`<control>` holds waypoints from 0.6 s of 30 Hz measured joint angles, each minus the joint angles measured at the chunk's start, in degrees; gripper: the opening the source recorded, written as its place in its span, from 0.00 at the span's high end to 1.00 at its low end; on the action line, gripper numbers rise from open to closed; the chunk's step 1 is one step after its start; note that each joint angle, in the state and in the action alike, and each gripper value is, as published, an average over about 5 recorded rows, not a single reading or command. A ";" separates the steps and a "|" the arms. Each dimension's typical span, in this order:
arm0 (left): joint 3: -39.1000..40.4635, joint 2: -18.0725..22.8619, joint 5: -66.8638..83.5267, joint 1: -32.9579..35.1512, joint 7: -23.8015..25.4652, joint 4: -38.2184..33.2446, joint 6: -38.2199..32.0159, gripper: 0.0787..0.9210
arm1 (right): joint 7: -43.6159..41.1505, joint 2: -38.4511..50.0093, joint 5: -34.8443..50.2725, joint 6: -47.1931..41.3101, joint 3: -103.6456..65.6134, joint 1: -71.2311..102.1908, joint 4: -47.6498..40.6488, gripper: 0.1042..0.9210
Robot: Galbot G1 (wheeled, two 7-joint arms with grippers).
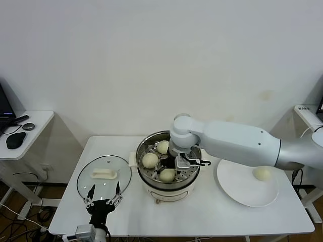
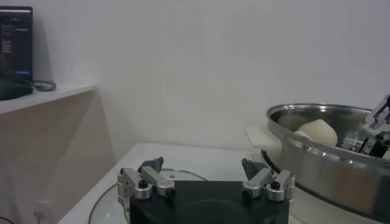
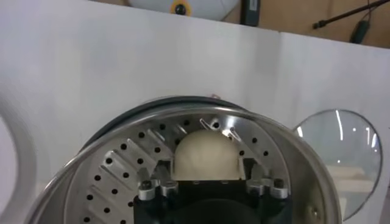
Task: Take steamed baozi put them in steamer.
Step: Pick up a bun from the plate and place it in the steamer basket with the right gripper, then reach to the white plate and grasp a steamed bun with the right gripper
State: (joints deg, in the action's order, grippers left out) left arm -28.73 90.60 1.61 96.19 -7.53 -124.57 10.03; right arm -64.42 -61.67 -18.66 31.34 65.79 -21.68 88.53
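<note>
Steamer [image 1: 169, 186] sits in the middle of the white desk [image 1: 202, 214], with bare desk in front of it. A glass lid [image 1: 104, 175] lies near the left edge and a plate [image 1: 237, 189] near the right edge, holding one bun [image 1: 261, 174]. Three buns [image 1: 150, 160] lie on the holed tray inside the pot. The right gripper [image 1: 177, 164] hangs low inside the rim, above the front bun [image 3: 206, 155]; its jaws stand apart, one on each side of that bun, and I cannot tell if they touch it. The left gripper [image 1: 103, 195] waits by the lid near the front edge, jaws wide apart and empty.
</note>
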 measured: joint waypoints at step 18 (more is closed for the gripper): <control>0.14 -1.04 0.33 0.52 0.87 -0.34 -0.11 0.12 | 0.44 10.83 14.70 -20.24 -10.90 -1.01 -2.48 0.12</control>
State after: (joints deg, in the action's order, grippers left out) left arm -28.58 89.56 1.94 96.71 -6.66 -124.90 9.92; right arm -63.98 -50.84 -3.96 11.10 54.89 -22.69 86.06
